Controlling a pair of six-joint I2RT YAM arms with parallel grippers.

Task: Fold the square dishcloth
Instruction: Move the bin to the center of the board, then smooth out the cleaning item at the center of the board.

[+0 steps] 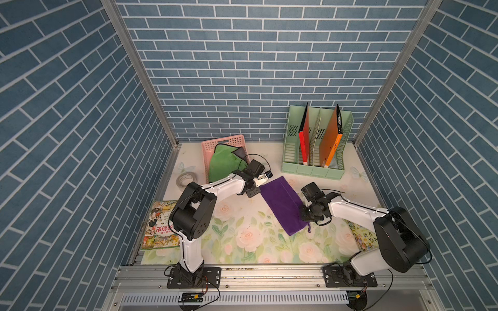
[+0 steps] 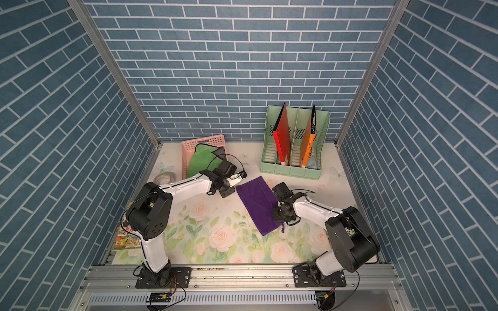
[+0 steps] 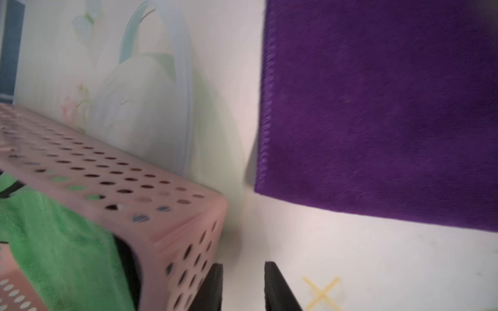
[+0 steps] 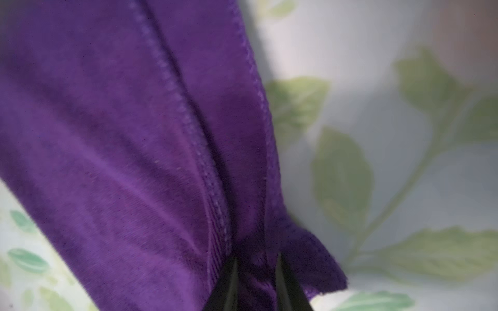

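Between the black fingers of the right gripper point(image 4: 256, 257) a bunch of purple fabric is pinched: the jaws stand close together, clamped on the edge of the dishcloth point(image 1: 280, 202), and in the right wrist view two stitched hems run side by side away from the pinch, with the corner puckered beside it. The left gripper point(image 3: 244, 285) has its fingers slightly parted with nothing between them, only bare table showing in the gap; it hangs just off the cloth's far corner, not touching it, with a small yellow cross mark point(image 3: 322, 293) on the surface beside it. In both top views the dishcloth lies as a long doubled rectangle, slanting across the middle of the flowered table cover point(image 1: 242, 242), its far end near the left gripper and its near end toward the front rail; the right gripper grips it on the long side facing the right arm, close to the near corner, where a short purple loop point(image 1: 309, 229) trails onto the cover. Just beyond the left gripper stands a pink perforated basket point(image 1: 231, 140) with a green cloth point(image 1: 221, 164) lying inside it. A roll of tape point(image 1: 186, 179) lies flat beside the basket, toward the left wall. At the far right a pale green file rack point(image 1: 312, 169) stands against the back wall, holding a red folder point(image 1: 304, 134) and an orange folder point(image 1: 331, 140) upright in separate slots. A picture book point(image 1: 160, 229) lies by the left arm's base and another book point(image 1: 362, 237) shows partly under the right arm.
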